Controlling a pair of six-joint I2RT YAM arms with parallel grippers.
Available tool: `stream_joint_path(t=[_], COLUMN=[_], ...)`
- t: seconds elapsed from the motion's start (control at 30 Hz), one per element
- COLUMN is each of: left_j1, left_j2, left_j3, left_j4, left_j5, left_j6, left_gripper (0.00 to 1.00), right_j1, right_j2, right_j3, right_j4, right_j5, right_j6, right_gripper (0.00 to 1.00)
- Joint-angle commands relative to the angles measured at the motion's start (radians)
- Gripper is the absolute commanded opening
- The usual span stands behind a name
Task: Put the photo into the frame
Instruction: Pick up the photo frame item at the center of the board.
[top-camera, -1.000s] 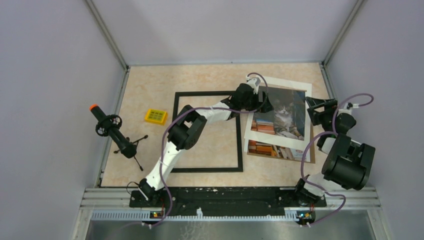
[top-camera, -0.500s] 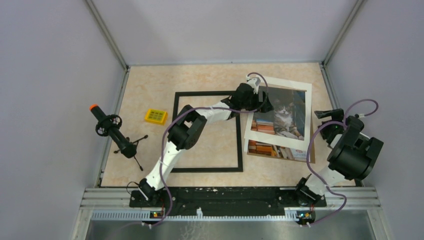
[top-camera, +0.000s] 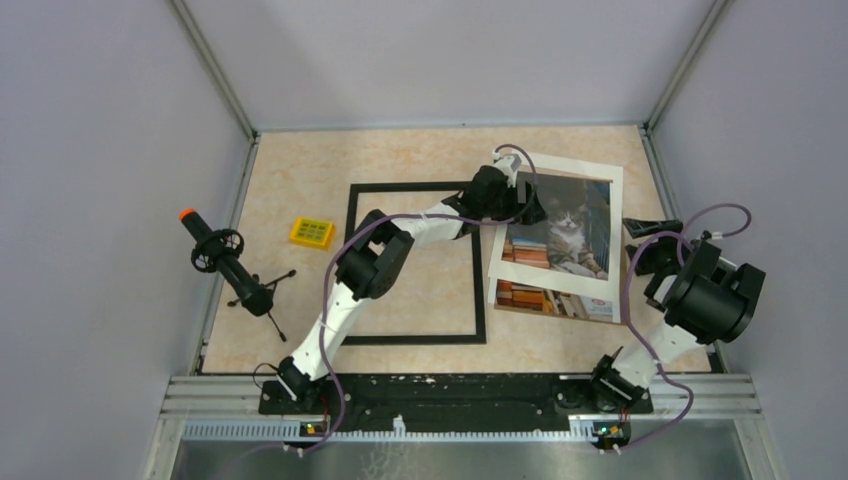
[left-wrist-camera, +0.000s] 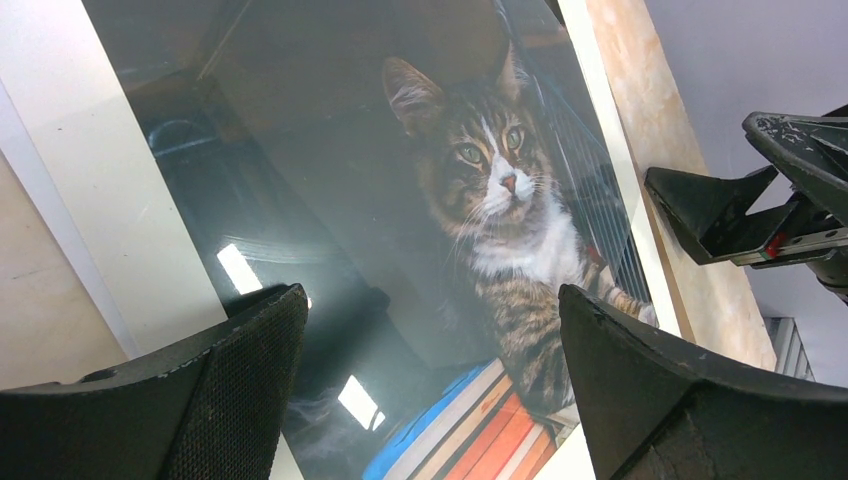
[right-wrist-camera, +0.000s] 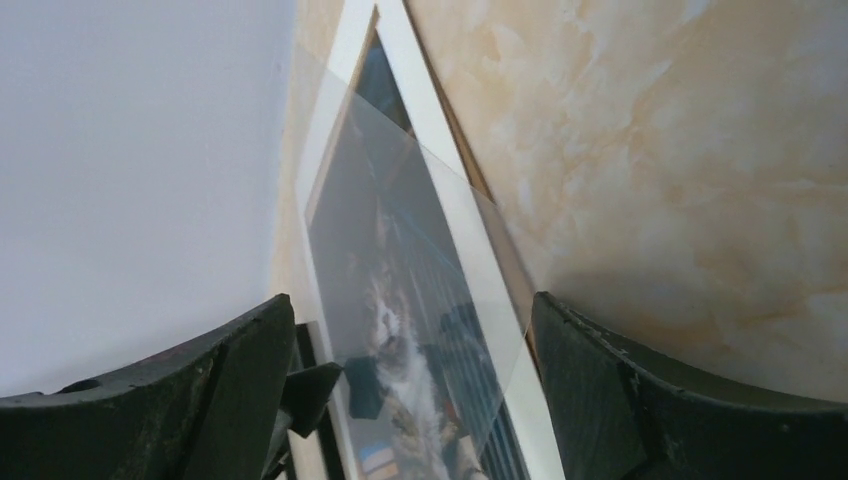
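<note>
The desk carries the frame and the photo flat. The frame lies at its middle, nothing inside it but bare desk. The photo lies face up just right of the frame, turned slightly askew to it, on a cardboard sheet. The right wrist view shows a clear sheet skewed on top of the print.

The left claw hangs spread wide over the cat picture, grasping nothing. The right claw stands released beside the photo's right edge, also with nothing in it.

The step in hand looks like getting a first hold on the print. It is thin and lies flat, so a straight pinch from above will likely fail. It is better to work one edge up off the cardboard, or slide the print until its border overhangs. Pinch the white border, not the picture.

The clear sheet may slip or come along, so check which layer the fingers take. A print this large will probably sag, so a hold on two opposite edges should keep it level. Square it to the frame before lowering.
</note>
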Motion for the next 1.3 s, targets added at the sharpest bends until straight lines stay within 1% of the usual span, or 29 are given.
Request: stream_joint_path(t=[0.0, 0.13, 0.2, 0.37, 0.57, 0.7, 0.77, 0.83, 1.0, 1.03, 1.1, 1.13, 1.17, 1.2, 1.27], left_j1=[-0.003, -0.002, -0.002, -0.002, -0.002, -0.002, -0.002, -0.002, -0.005, -0.005, -0.010, -0.019, -0.030, -0.048, -0.073], left_j2=[0.065, 0.065, 0.065, 0.065, 0.063, 0.063, 0.062, 0.062, 0.052, 0.047, 0.021, -0.001, -0.035, -0.071, -0.142], left_j3=[-0.006, -0.004, -0.003, -0.003, -0.005, -0.005, -0.005, -0.005, -0.017, -0.023, -0.032, -0.038, -0.052, -0.071, -0.097], left_j4=[-0.132, -0.134, -0.134, -0.132, -0.134, -0.132, -0.132, -0.130, -0.098, -0.081, -0.049, -0.045, -0.044, -0.038, -0.031], left_j5=[0.001, -0.001, -0.001, 0.000, 0.002, 0.003, 0.002, 0.005, 0.037, 0.056, 0.093, 0.093, 0.068, 0.025, -0.001], left_j6=[0.009, 0.008, 0.008, 0.009, 0.009, 0.011, 0.010, 0.010, 0.024, 0.030, 0.076, 0.114, 0.163, 0.210, 0.270], left_gripper=[1.00, 1.00, 1.00, 1.00, 1.00, 1.00, 1.00, 1.00, 1.00, 1.00, 1.00, 1.00, 1.00, 1.00, 1.00], right_j1=[0.020, 0.033, 0.042, 0.074, 0.132, 0.138, 0.143, 0.158, 0.224, 0.232, 0.238, 0.238, 0.238, 0.238, 0.239], right_j2=[0.013, 0.013, 0.006, -0.019, -0.001, -0.010, -0.024, -0.047, -0.075, -0.071, -0.060, -0.055, -0.051, -0.055, -0.076], right_j3=[-0.020, -0.030, -0.035, -0.038, -0.028, -0.037, -0.037, -0.045, -0.043, -0.041, -0.035, -0.030, -0.025, -0.018, -0.002], right_j4=[0.210, 0.339, 0.376, 0.400, 0.392, 0.356, 0.301, 0.230, 0.122, 0.118, 0.115, 0.117, 0.112, 0.100, 0.055], right_j5=[-0.109, -0.134, -0.139, -0.117, -0.069, -0.036, -0.018, 0.033, 0.162, 0.180, 0.209, 0.216, 0.217, 0.215, 0.211], right_j6=[0.107, 0.186, 0.219, 0.252, 0.220, 0.175, 0.143, 0.100, 0.019, 0.016, 0.015, 0.015, 0.014, 0.006, -0.020], right_gripper=[0.86, 0.86, 0.86, 0.86, 0.86, 0.83, 0.78, 0.71, 0.47, 0.39, 0.27, 0.24, 0.20, 0.14, 0.04])
